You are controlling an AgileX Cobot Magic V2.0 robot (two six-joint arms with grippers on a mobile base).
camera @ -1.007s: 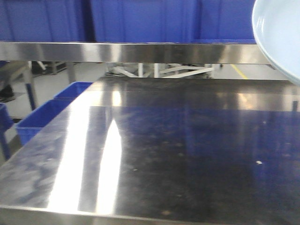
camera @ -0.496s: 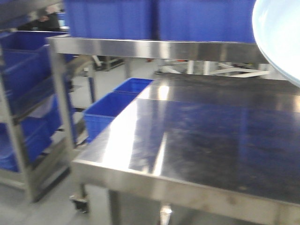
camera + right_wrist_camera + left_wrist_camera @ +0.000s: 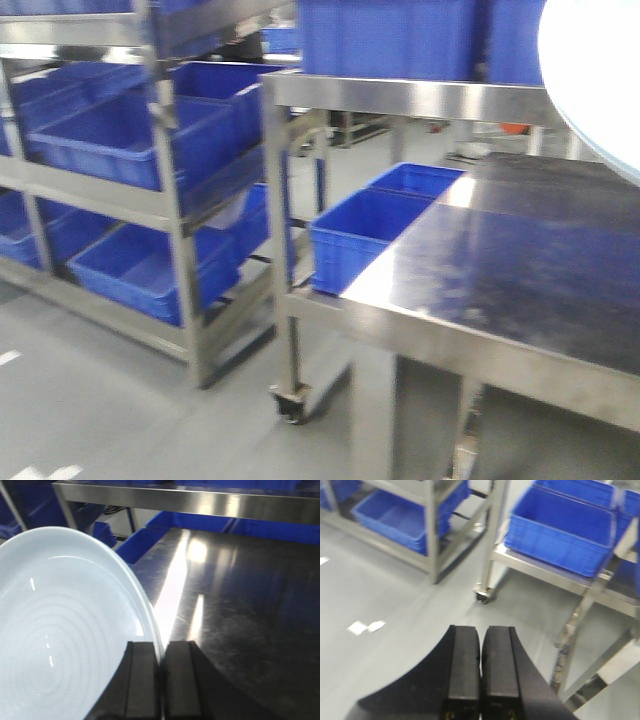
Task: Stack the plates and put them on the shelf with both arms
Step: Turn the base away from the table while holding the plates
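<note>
**A:** Front view first. What's different?
**B:** A second ago the bench (image 3: 520, 260) filled the picture. Now the view has swung to its left, showing the bench's near-left corner, grey floor, and the shelf (image 3: 183, 270) with its blue crates (image 3: 120, 140) standing left of the bench. The plate (image 3: 600, 80) has kept its spot, high over the bench's right part.
**A:** So the base is turning?
**B:** I'd judge so. The plate is being carried toward the shelf and has not yet been placed.
**A:** Left wrist?
**B:** The left fingers (image 3: 465, 665) are pressed together on nothing, over bare floor left of the bench, with crates ahead.
**A:** Right wrist?
**B:** The right fingers (image 3: 142, 680) are pinched on the near rim of the plate (image 3: 65, 620), holding it clear above the bench. Whether a second plate sits under it I cannot tell.
**A:** And for the task?
**B:** The empty left arm probably has to take the far rim before set-down, because a one-edge hold could tip.
</note>
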